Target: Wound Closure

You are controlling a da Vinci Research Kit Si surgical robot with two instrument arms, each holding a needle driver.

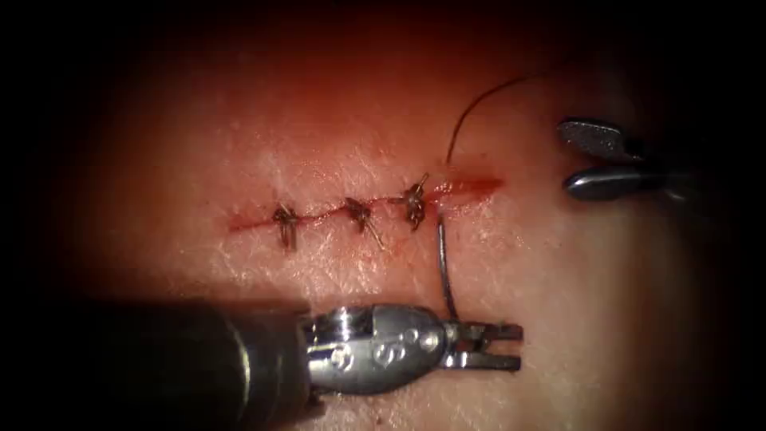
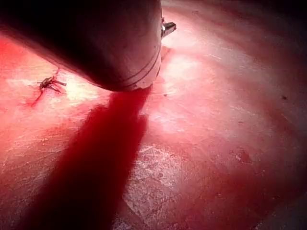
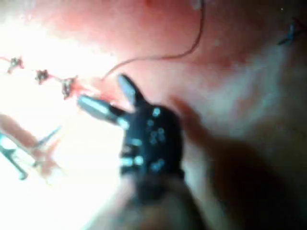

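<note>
Left tool (image 1: 511,347): your jaws stand slightly parted below the cut, tips pointing right, with nothing between the tips; the needle's lower end lies at their base, and whether they pinch it there cannot be told.
Right tool (image 1: 578,160): your jaws are spread wide and hold nothing, just off the cut's right end.
Needle (image 1: 444,271): it runs from the left tool's jaw hinge up to the cut, where its upper end meets the tissue just right of the third knot; how far it is in cannot be told.
Thread (image 1: 479,104): a dark strand rises from the cut beside the needle and arcs up and to the right.
Knots (image 1: 359,214): three tied stitches sit along the cut, left of the needle.
Cut (image 1: 471,187): the right end lies unstitched, wet with red fluid.
Tissue (image 1: 239,144): pale and glistening around the cut.
Markings: embossed characters on the left tool's wrist (image 1: 387,347), not legible.
</note>
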